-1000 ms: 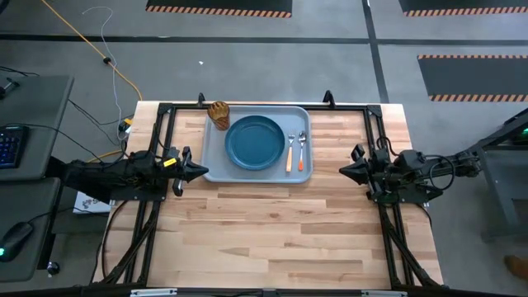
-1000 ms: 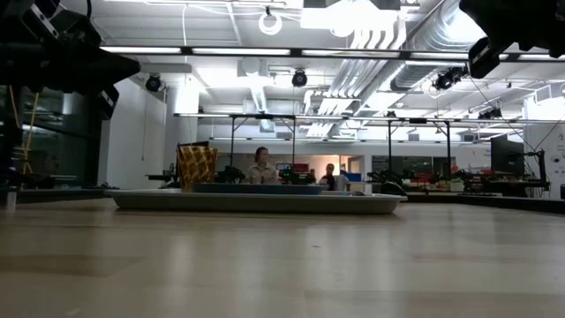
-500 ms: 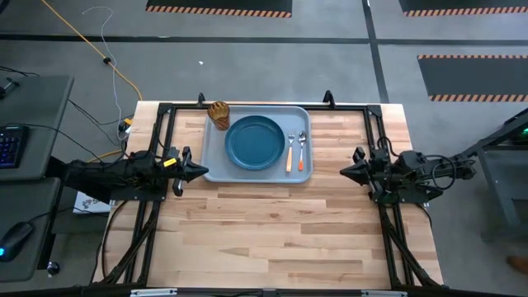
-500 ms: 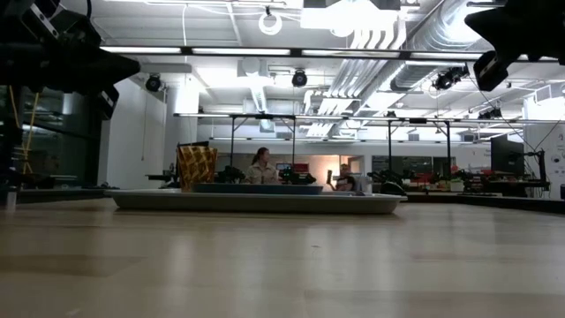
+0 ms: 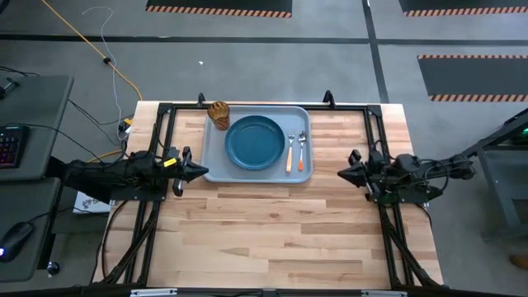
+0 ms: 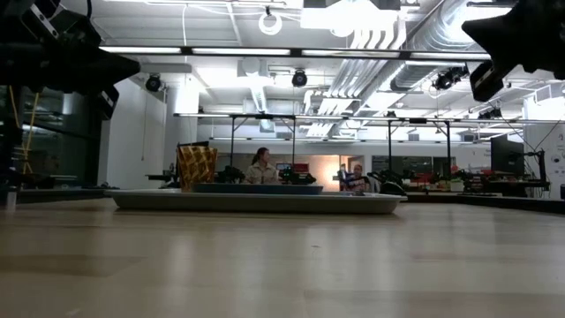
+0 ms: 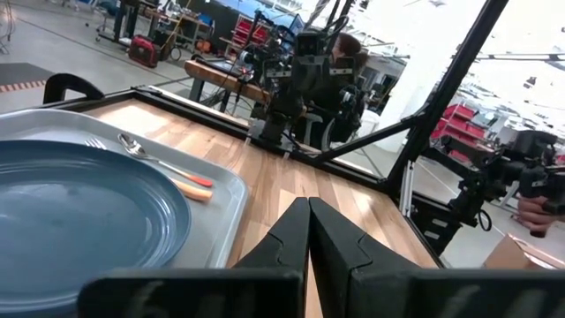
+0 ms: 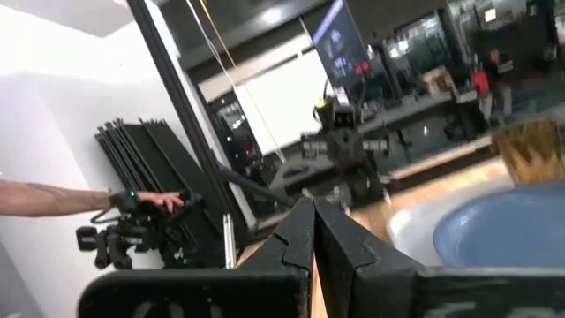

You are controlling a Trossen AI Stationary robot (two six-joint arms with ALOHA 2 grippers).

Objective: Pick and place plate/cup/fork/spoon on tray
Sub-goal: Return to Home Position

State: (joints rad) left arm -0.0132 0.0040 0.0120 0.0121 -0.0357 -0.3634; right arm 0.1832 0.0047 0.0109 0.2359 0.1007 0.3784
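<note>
Left gripper (image 5: 200,171): just beside the tray's (image 5: 216,167) left corner, on the side facing the open worktop (image 5: 272,231). It is closed on nothing. In the left wrist view its fingers (image 7: 291,234) meet edge to edge. In the low view the arm is raised above the tray's level.

Cup (image 5: 219,114): on the tray, in the far left corner, close to the plate's rim. Whether they touch is unclear. In the low view it stands upright above the tray's lip.

Plate (image 5: 255,142): flat on the tray, about the middle, nothing on it.

Fork (image 5: 289,153): on the tray just right of the plate, tines toward the tray's far side and orange handle toward the near side.

Spoon (image 5: 302,153): on the tray just right of the fork and parallel to it, bowl toward the far side, near the tray's right lip.

Right gripper (image 5: 343,172): off the tray's right end and apart from it, level with the near corner and pointing toward it. It is closed and holds nothing. In the right wrist view its fingers (image 8: 296,231) are pressed together.

Two people show in the room beyond the tray, in the low view.
</note>
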